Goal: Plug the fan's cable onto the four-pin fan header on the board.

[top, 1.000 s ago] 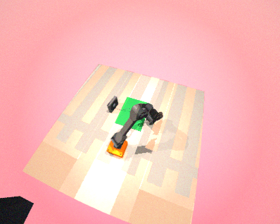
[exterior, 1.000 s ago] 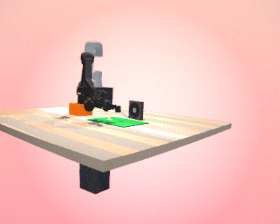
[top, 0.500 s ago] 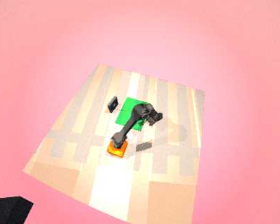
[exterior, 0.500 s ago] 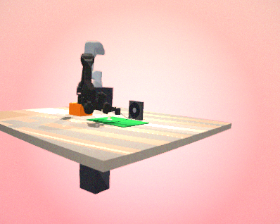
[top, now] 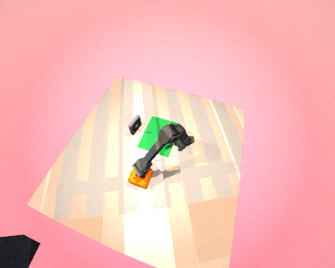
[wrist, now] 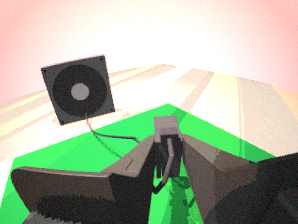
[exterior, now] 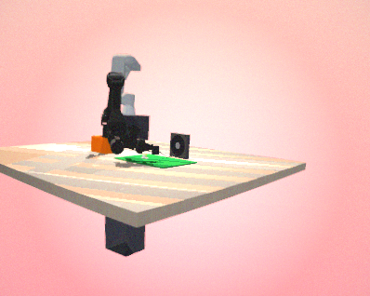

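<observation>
My gripper (wrist: 167,140) (exterior: 155,150) is shut on the fan plug (wrist: 166,124), a small grey block held upright between the fingertips, above the green board (wrist: 60,145) (top: 148,141) (exterior: 176,163). The gap under the plug cannot be measured. In the top view the arm hides the fingertips. The dark square fan (wrist: 80,91) (top: 135,125) (exterior: 179,145) stands upright beside the board. Its thin cable (wrist: 117,136) runs to the plug and loops below it between the fingers. The four-pin header cannot be made out; fingers and plug cover part of the board.
An orange block (top: 138,181) (exterior: 99,144) is at the arm's base. The striped wooden table (top: 149,227) (exterior: 220,186) reaches beyond the board on all sides. The fan stands left of the gripper in the wrist view. A black shape (top: 10,253) is off the table at the lower left.
</observation>
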Controlling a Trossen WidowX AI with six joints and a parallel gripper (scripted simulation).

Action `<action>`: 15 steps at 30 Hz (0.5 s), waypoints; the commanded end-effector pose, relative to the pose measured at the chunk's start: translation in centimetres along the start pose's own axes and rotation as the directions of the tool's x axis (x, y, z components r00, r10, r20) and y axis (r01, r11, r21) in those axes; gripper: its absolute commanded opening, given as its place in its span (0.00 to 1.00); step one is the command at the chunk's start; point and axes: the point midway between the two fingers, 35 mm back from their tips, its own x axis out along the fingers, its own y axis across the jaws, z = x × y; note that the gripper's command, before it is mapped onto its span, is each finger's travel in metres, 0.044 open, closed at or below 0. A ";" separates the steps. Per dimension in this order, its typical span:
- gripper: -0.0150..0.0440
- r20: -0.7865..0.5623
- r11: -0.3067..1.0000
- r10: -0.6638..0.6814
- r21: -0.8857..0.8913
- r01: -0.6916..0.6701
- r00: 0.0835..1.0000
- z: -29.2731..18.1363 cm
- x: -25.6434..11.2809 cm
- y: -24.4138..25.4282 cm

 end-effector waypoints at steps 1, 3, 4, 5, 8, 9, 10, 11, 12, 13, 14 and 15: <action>0.25 -0.002 1.000 -0.001 -0.009 0.001 1.000 -0.4 0.0 -0.1; 0.25 -0.002 1.000 -0.001 -0.009 0.001 1.000 -0.5 0.1 -0.1; 0.25 -0.002 1.000 -0.001 -0.009 0.001 1.000 -0.6 0.1 -0.1; 0.25 -0.002 1.000 -0.001 -0.009 0.001 1.000 -0.7 0.1 -0.1; 0.25 -0.002 1.000 -0.001 -0.009 0.001 1.000 -1.0 0.2 -0.1; 0.25 -0.002 1.000 -0.001 -0.009 0.001 1.000 -1.1 0.2 -0.1; 0.25 -0.002 1.000 -0.001 -0.009 0.001 1.000 -1.2 0.2 -0.1; 0.25 -0.002 1.000 -0.001 -0.009 0.001 1.000 -1.2 0.2 -0.1; 0.25 -0.002 1.000 -0.001 -0.009 0.001 1.000 -1.3 0.2 -0.1; 0.25 -0.002 1.000 -0.001 -0.009 0.001 1.000 -1.4 0.3 -0.1; 0.25 -0.002 1.000 -0.001 -0.009 0.001 1.000 -1.5 0.3 -0.1; 0.25 -0.002 1.000 -0.001 -0.009 0.001 1.000 -1.6 0.3 -0.1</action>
